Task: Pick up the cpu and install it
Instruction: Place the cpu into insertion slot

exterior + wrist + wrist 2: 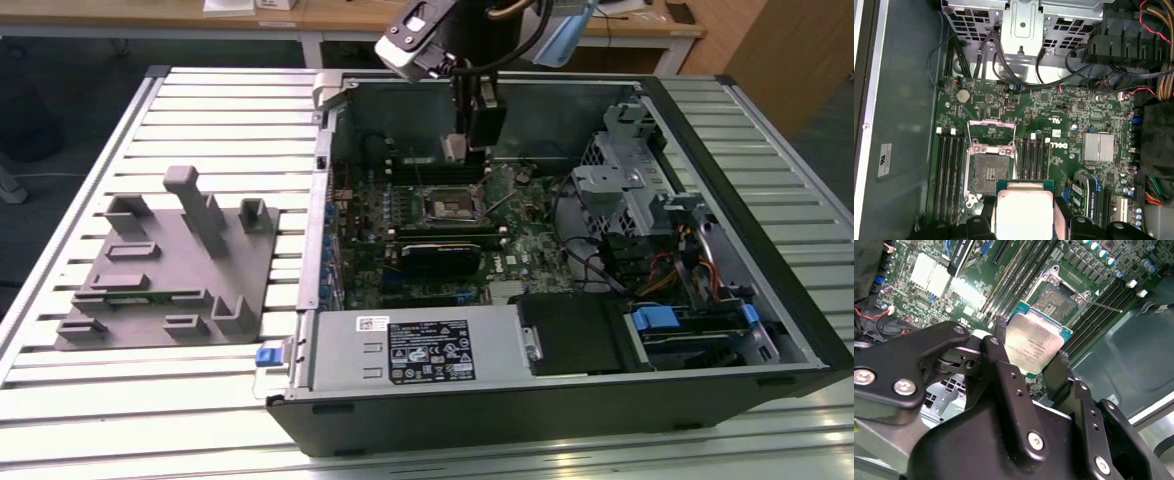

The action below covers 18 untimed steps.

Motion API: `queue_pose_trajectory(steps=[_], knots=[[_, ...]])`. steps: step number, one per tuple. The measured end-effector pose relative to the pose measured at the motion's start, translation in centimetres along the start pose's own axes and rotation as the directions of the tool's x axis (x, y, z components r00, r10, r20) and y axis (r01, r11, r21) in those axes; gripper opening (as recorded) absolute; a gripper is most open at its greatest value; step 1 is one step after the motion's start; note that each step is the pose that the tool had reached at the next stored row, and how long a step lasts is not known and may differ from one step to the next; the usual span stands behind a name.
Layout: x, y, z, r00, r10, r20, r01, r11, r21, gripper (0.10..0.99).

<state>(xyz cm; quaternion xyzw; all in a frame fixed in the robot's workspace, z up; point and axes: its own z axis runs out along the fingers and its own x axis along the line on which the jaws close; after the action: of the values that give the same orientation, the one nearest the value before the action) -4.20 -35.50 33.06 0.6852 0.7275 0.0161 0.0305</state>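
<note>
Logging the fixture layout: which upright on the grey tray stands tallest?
The slim post on the grey tray's far side, flanked by two shorter blocks; it rises well above every other upright.

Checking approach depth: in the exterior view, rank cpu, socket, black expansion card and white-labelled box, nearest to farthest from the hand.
1. cpu, gripped in the hand.
2. socket, close below it.
3. black expansion card, further toward the camera.
4. white-labelled box, along the case near wall.
</note>
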Motion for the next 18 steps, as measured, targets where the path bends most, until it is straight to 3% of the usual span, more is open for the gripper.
queue_pose_trajectory(steps=[18], knots=[[0.07,-0.40,1.14,0.9997,0.025,-0.0007,-0.025,0.9997,0.001,0.545]])
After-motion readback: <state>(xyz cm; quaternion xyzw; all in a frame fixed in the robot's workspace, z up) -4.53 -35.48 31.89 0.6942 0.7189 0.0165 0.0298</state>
